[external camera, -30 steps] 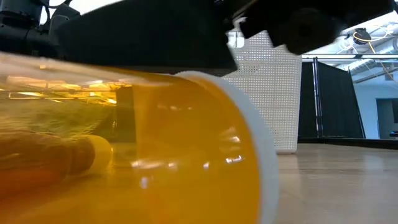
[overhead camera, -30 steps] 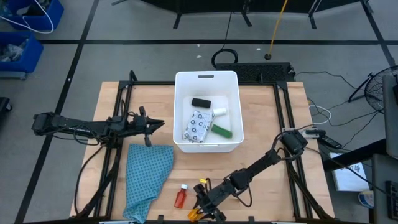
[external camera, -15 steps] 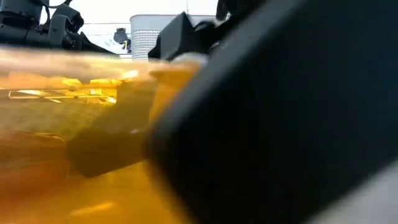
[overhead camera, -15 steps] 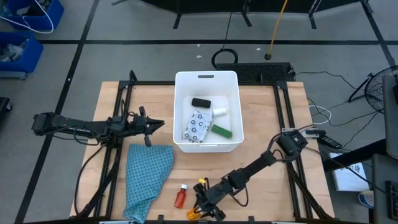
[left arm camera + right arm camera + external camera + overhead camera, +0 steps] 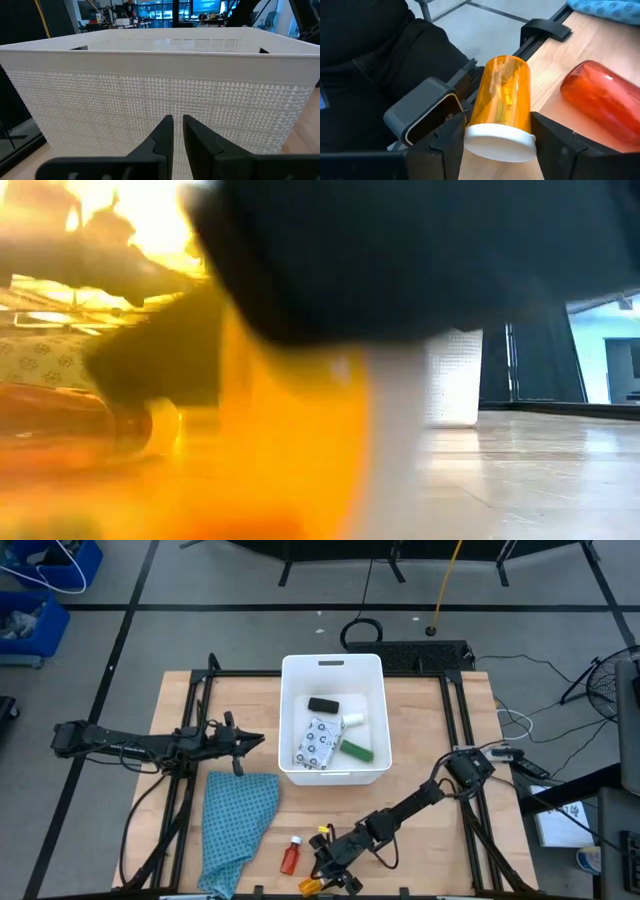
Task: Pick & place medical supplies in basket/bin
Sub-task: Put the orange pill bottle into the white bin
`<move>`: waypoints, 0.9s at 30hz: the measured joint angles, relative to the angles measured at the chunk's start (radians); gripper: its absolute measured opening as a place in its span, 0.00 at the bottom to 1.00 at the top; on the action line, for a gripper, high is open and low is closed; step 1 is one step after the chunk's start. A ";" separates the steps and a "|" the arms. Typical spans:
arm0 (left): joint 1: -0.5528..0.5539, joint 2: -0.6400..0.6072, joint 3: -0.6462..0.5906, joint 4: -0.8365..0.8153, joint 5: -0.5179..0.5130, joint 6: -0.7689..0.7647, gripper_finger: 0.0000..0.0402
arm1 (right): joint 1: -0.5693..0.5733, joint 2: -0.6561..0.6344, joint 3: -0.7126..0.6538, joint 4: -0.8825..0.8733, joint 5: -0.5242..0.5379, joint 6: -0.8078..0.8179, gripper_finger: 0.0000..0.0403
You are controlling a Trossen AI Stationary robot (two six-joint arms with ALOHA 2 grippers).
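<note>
The orange bottle, clear amber with a white cap, lies at the table's near edge. My right gripper is shut on it. The red bottle lies on its side on the wood just to its left. The white bin stands mid-table. It holds the black block, the small white cylinder, the dotted packet and the green block. My left gripper hovers shut beside the bin's left wall. My right gripper pinches the orange bottle at its white cap, one finger on either side of the cap. The fingers reach slanting down toward the near edge, along the bottle's length. The bottle's body points away past the fingertips; whether it is off the wood does not show.
A teal patterned cloth lies on the table left of the red bottle. A grey boxy device sits at the near edge right beside the orange bottle. Black frame rails run along the table's sides. In the low view the bottle and gripper fill the picture.
My right gripper has come down a little over the orange bottle. In the low view it has come down in front of the bottle. The bottle lay on its side with its cap to the right and has since shifted.
</note>
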 joint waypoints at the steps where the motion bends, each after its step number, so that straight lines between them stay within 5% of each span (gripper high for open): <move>1: 0.000 0.000 0.000 -0.001 0.000 -0.001 0.12 | -0.003 -0.010 0.000 -0.008 -0.001 0.000 0.47; 27: 0.000 0.000 0.000 -0.063 0.000 -0.056 0.12 | -0.169 -0.625 -0.035 -0.334 -0.023 -0.168 0.48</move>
